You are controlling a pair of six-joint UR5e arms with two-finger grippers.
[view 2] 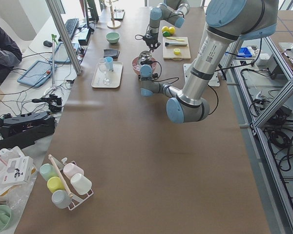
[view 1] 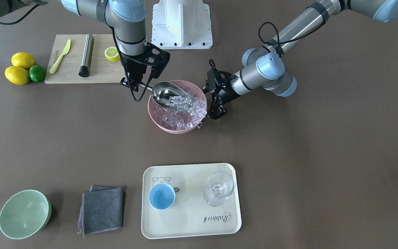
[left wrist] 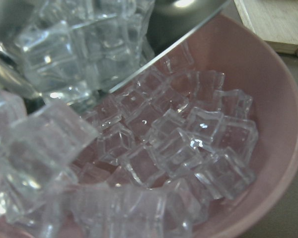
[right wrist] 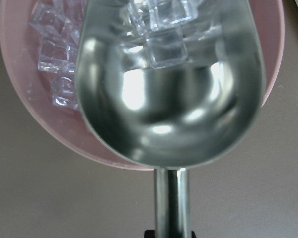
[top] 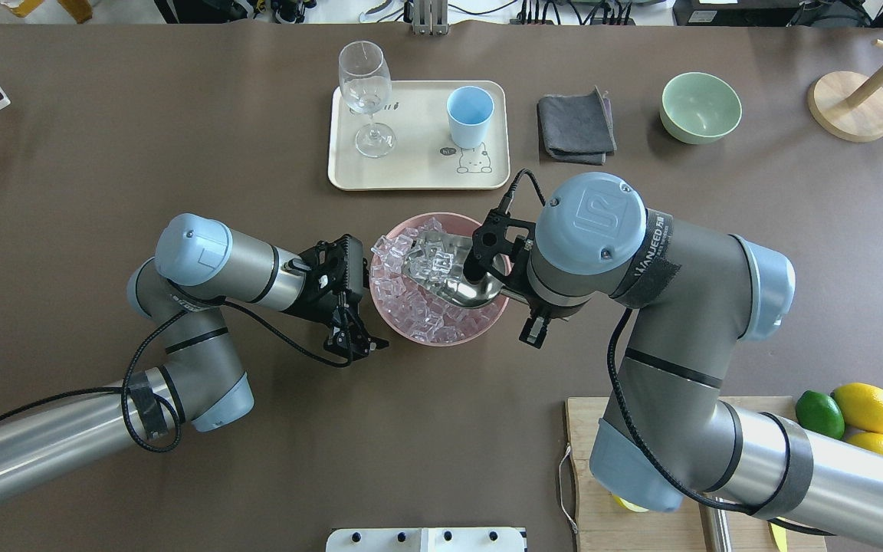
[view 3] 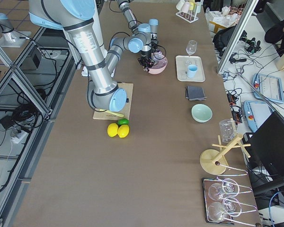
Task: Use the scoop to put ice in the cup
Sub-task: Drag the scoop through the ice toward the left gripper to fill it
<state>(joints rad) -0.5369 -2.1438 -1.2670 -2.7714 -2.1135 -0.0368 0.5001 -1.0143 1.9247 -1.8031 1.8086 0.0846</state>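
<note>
Scooping is in hand: the scoop (view 1: 171, 94), pinched by the right pincer (view 1: 139, 84), is loaded with ice (view 1: 177, 101) over the pink bowl (view 1: 171, 130). The left pincer (view 1: 216, 111) is spread. A level carry to the cup (view 1: 162, 196) on the tray (view 1: 192, 223) is called for next.

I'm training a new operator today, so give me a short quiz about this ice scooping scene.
1. True or false: the cup already holds ice.
2. Which hand grips the scoop? A) left B) right
3. Fill in: beside the cup on the tray stands a clear stemmed ____.
Key: 1 false, it is empty. 2 B, the right hand pinches its handle. 3 glass.
</note>
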